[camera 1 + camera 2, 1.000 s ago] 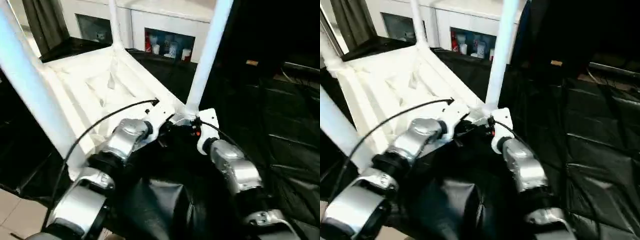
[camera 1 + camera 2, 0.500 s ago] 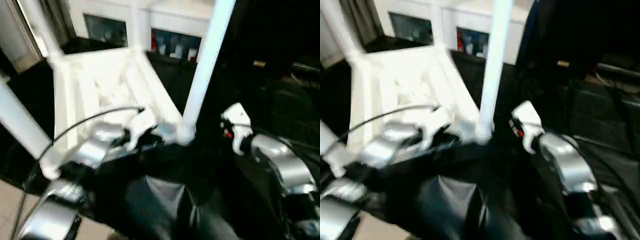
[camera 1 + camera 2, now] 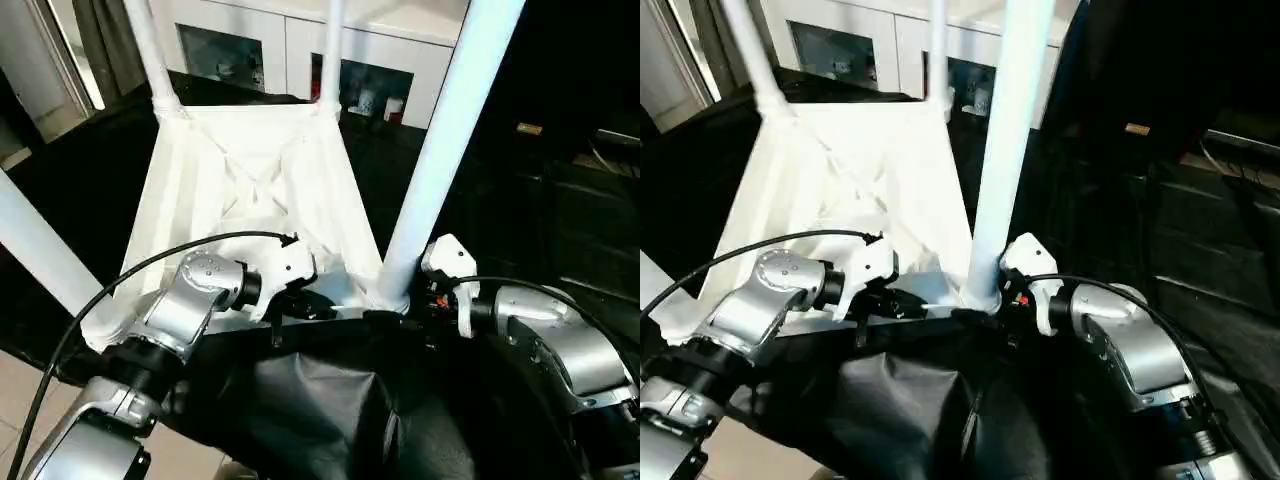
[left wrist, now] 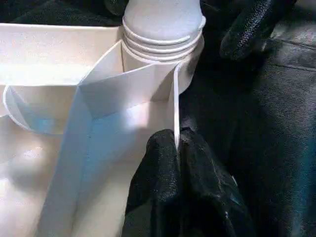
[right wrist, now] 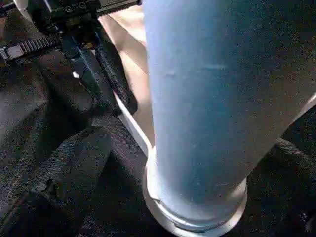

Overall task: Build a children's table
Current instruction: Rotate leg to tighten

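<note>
The children's table lies upside down: its white tabletop (image 3: 250,190) shows its ribbed underside. White legs stand up from the corner sockets. The near right leg (image 3: 445,160) rises from its socket (image 4: 163,29) close to both grippers. My left gripper (image 4: 177,148) is shut on the thin near rim wall of the tabletop, beside that socket. My right gripper (image 5: 192,168) is open, with one finger (image 5: 74,163) on each side of the leg's base (image 5: 197,197) and a gap between that finger and the leg. That gripper's finger (image 4: 252,24) also shows next to the socket.
A white glass-door cabinet (image 3: 390,60) stands behind the table. Black cloth (image 3: 320,400) covers the surface under and around the tabletop. Light floor tiles (image 3: 20,410) show at the near left. A black cable (image 3: 130,280) loops over my left forearm.
The whole picture has shifted with the camera. My right gripper pulled away to the right of the near right leg, then came back around its base. The left gripper kept its hold on the rim.
</note>
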You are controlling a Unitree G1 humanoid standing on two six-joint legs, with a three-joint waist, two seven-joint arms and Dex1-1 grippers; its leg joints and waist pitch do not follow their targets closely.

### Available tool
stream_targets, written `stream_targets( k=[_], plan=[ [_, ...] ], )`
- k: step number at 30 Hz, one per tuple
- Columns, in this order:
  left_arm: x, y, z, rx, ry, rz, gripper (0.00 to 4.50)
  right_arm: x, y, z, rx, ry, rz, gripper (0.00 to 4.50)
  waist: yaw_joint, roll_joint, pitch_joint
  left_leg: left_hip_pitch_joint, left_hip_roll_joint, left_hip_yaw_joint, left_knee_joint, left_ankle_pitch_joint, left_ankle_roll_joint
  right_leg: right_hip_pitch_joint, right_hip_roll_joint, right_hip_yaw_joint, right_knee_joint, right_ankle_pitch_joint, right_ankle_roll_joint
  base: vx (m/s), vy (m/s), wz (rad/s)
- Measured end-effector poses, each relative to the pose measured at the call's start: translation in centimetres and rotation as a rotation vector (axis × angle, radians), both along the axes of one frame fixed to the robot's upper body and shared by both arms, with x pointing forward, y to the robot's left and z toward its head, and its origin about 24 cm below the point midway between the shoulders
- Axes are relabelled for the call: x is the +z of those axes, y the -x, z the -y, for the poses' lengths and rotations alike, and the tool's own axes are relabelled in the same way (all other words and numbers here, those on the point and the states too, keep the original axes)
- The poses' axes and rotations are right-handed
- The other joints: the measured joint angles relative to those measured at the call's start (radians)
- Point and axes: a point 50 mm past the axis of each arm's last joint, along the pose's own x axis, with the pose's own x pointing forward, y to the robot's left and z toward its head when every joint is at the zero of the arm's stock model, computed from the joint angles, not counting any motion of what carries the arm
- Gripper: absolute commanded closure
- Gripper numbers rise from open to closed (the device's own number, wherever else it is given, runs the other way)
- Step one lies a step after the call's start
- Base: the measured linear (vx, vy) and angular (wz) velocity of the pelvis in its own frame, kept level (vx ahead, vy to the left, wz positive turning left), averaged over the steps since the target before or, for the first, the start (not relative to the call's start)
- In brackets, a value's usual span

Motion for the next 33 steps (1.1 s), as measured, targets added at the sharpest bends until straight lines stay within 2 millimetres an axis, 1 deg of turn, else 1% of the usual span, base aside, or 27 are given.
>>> stream_targets(
  k=[3,5,8,11,13,15,17,19,20,22,25,31,33],
  plan=[
    [0.0,0.1,0.0,0.000,0.000,0.000,4.50,0.0,0.0,0.0,0.003,0.002,-0.002,0.04,0.000,0.000,0.000,0.000,0.000,0.000,0.000,0.000,0.000,0.000,0.000,0.000,0.000,0.000,0.000,0.000,0.000,0.00],
    [0.1,0.1,0.0,-0.001,0.000,-0.001,4.50,0.0,0.0,0.1,0.005,0.009,-0.004,0.31,0.000,0.000,0.000,0.000,0.000,0.000,0.000,0.000,0.000,0.000,0.000,0.000,0.000,0.000,0.000,0.000,0.000,0.00],
    [0.0,0.1,0.0,0.000,0.000,-0.001,4.50,-0.3,-0.1,0.4,-0.012,0.021,-0.007,0.42,0.000,0.000,0.000,0.000,0.000,0.000,0.000,0.000,0.000,0.000,0.000,0.000,0.000,0.000,0.000,0.000,0.000,0.00],
    [0.0,0.1,0.0,0.002,0.000,0.000,4.50,-0.6,-0.3,0.7,-0.038,0.040,-0.002,0.81,0.000,0.000,0.000,0.000,0.000,0.000,0.001,0.000,0.000,0.000,0.000,0.000,0.001,0.000,0.000,0.000,0.000,0.00],
    [0.0,0.1,0.0,0.002,0.000,0.000,4.50,-0.7,-0.3,0.6,-0.047,0.037,0.003,0.84,0.000,0.000,0.000,0.000,0.000,0.000,0.001,0.000,0.000,0.000,0.000,0.000,0.001,0.000,0.000,0.000,0.000,0.00],
    [0.0,0.2,0.0,0.002,0.001,0.001,4.50,-0.7,-0.4,0.5,-0.049,0.037,0.005,1.15,0.000,0.000,0.000,0.000,0.000,0.000,0.001,0.000,0.000,0.000,0.000,0.000,0.001,0.000,0.000,0.000,0.000,0.00],
    [0.1,0.2,0.1,0.002,0.001,0.001,4.50,-0.7,-0.4,0.5,-0.049,0.036,0.008,1.29,0.000,0.000,0.000,0.000,0.000,0.000,0.002,0.000,0.000,0.000,0.000,0.000,0.002,0.000,0.000,0.000,0.000,0.00],
    [0.1,0.2,0.1,0.003,0.001,0.001,4.50,-0.7,-0.4,0.5,-0.047,0.036,0.012,1.58,0.000,0.000,0.000,0.000,0.000,0.000,0.002,0.000,0.000,0.000,0.000,0.000,0.002,0.000,0.000,0.000,0.000,0.00],
    [0.1,0.2,0.1,0.003,0.001,0.000,4.50,-0.7,-0.4,0.5,-0.047,0.035,0.012,1.58,0.000,0.000,0.000,0.000,0.000,0.000,0.002,0.000,0.000,0.000,0.000,0.000,0.002,0.000,0.000,0.000,0.000,0.00],
    [0.0,0.2,0.0,0.004,0.000,-0.001,4.50,-0.7,-0.4,0.4,-0.047,0.033,0.011,1.75,0.000,0.000,0.000,0.000,0.000,0.000,0.002,0.000,0.000,0.000,0.000,0.000,0.002,0.000,0.000,0.000,0.000,0.00],
    [0.0,0.2,0.0,0.005,-0.002,-0.001,4.50,-0.8,-0.4,0.4,-0.046,0.031,0.009,1.82,0.000,0.000,0.000,0.000,0.000,0.000,0.003,0.000,0.000,0.000,0.000,0.000,0.003,0.000,0.000,0.000,0.000,0.00],
    [0.0,0.3,-0.2,0.008,-0.005,-0.002,4.50,-0.9,-0.4,0.3,-0.045,0.020,0.002,1.86,0.000,-0.001,0.000,0.000,0.001,0.000,0.005,0.000,0.000,0.000,0.000,0.000,0.005,0.000,0.000,0.000,0.000,0.00],
    [-0.1,0.2,-0.3,0.027,-0.009,-0.004,4.50,-1.2,-0.5,0.1,-0.072,0.000,-0.003,1.86,-0.002,-0.002,-0.001,0.000,0.001,0.000,0.007,0.000,0.000,0.000,0.000,0.000,0.007,-0.001,0.000,0.000,0.000,0.00]
  ],
)
